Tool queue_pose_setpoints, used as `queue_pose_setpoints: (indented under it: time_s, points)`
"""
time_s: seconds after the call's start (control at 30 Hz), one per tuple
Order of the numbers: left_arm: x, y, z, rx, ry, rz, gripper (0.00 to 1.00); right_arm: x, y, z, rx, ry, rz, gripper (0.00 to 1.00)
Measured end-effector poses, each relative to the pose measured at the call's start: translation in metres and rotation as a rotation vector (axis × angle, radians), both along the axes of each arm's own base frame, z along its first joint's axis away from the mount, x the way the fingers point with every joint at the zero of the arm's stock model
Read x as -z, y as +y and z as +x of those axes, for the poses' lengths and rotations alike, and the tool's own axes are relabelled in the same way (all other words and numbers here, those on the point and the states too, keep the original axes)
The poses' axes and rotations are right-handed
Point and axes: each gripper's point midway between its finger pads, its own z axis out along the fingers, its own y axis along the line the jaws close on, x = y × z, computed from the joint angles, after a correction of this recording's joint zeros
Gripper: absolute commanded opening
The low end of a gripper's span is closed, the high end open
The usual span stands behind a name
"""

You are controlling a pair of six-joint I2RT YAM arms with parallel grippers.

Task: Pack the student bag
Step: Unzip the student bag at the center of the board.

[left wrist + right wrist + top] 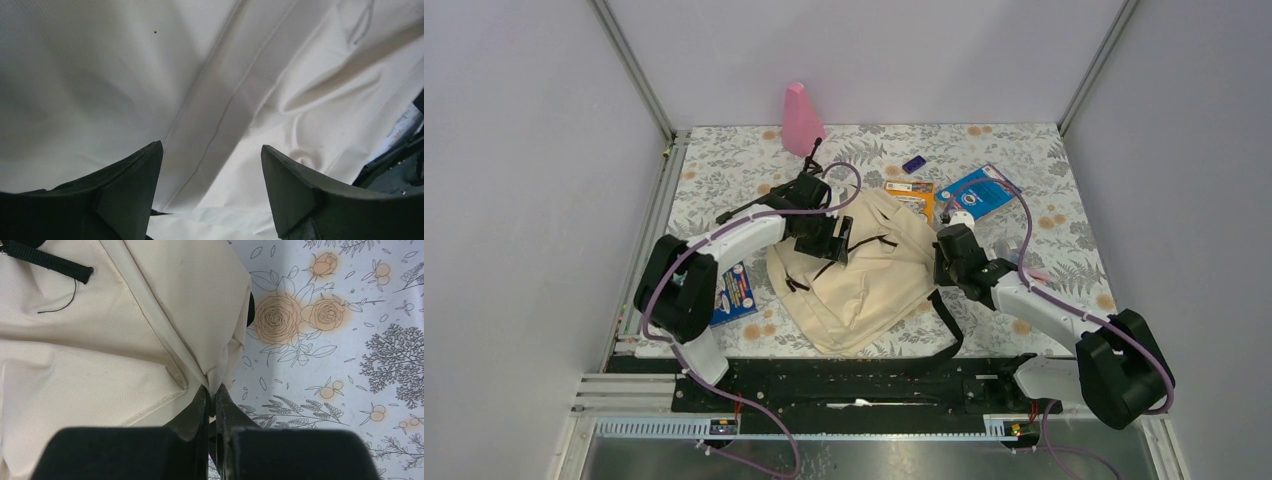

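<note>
So the student bag (869,275) is lying flat mid-way on the floral table (1064,190), right between the two arms; the right gripper (212,395) is clamped tight on a fold of cream fabric at the bag's right edge. The left gripper (211,155) hovers over the bag's upper left part, fingers spread apart, nothing pinched between them; just cloth underneath.

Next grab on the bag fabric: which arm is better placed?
Left. The left tool is open, poised right over the student bag and its cream fabric, so it probably only needs to close in. The right tool is shut on the bag's edge and would have to let go first.
</note>
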Motion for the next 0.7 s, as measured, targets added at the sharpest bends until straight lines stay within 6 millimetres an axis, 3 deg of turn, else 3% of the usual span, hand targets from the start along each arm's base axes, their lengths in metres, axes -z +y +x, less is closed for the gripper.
queue_pose_setpoints:
  time_s: [0.23, 0.7]
  points:
    - [0.021, 0.006, 0.011, -0.04, 0.014, 0.074, 0.51, 0.005, 0.003, -0.003, -0.014, 0.0, 0.027, 0.0]
    - [0.021, 0.021, 0.039, -0.126, -0.055, 0.068, 0.39, 0.007, 0.011, -0.003, -0.031, 0.001, 0.076, 0.0]
